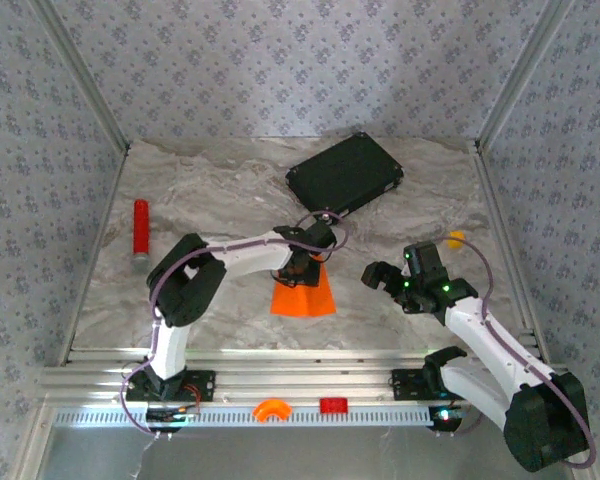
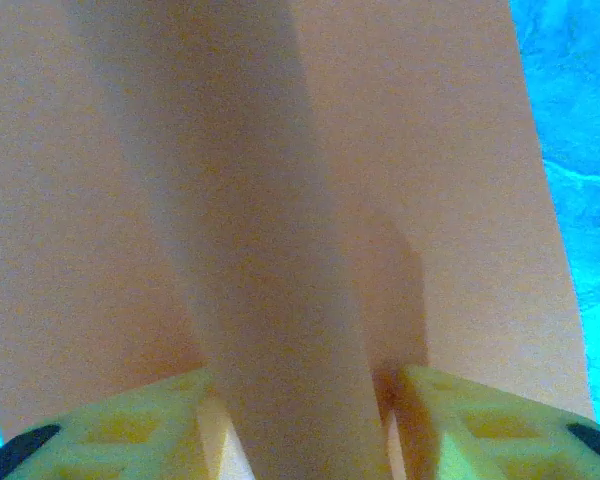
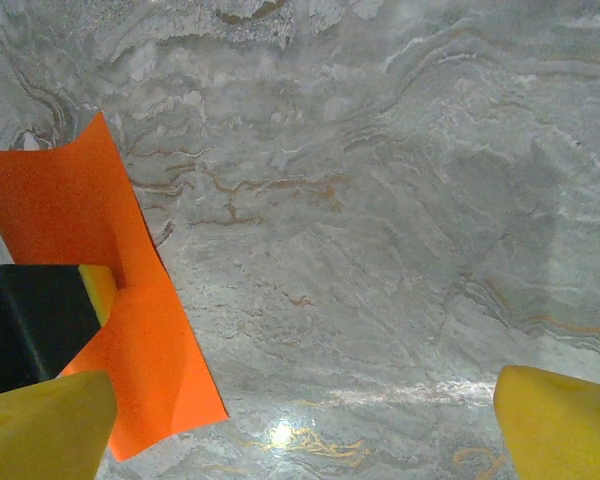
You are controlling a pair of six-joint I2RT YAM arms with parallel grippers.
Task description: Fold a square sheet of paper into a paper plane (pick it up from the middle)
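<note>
Yellow fingers (image 2: 130, 430) of the left gripper (image 2: 302, 385) closest up in the left wrist view, one on each side of a raised lengthwise fold in the orange paper (image 2: 430, 200). Partly closed around that ridge. Left finger right up against the fold; thin shadowed slit beside the right one. Firm pinch or mere touch: cannot tell.

From above: left gripper (image 1: 302, 268) pointing down onto the far, narrower end of the orange paper (image 1: 303, 298). Paper lying on the marble table (image 1: 210, 190) near the middle, between the two arms, wider at its near edge.

Right gripper (image 1: 383, 277) just right of the paper, apart from it, over bare marble. In the right wrist view, right gripper (image 3: 300, 415) spread wide, yellow fingers (image 3: 40, 430) at the two bottom corners, nothing between them. Orange paper (image 3: 130, 330) at the left of that view.

Farther back: black flat case (image 1: 345, 172), lying at an angle. Red cylinder (image 1: 140, 227) near the left edge; small orange-yellow lump (image 1: 456, 239) near the right edge.
</note>
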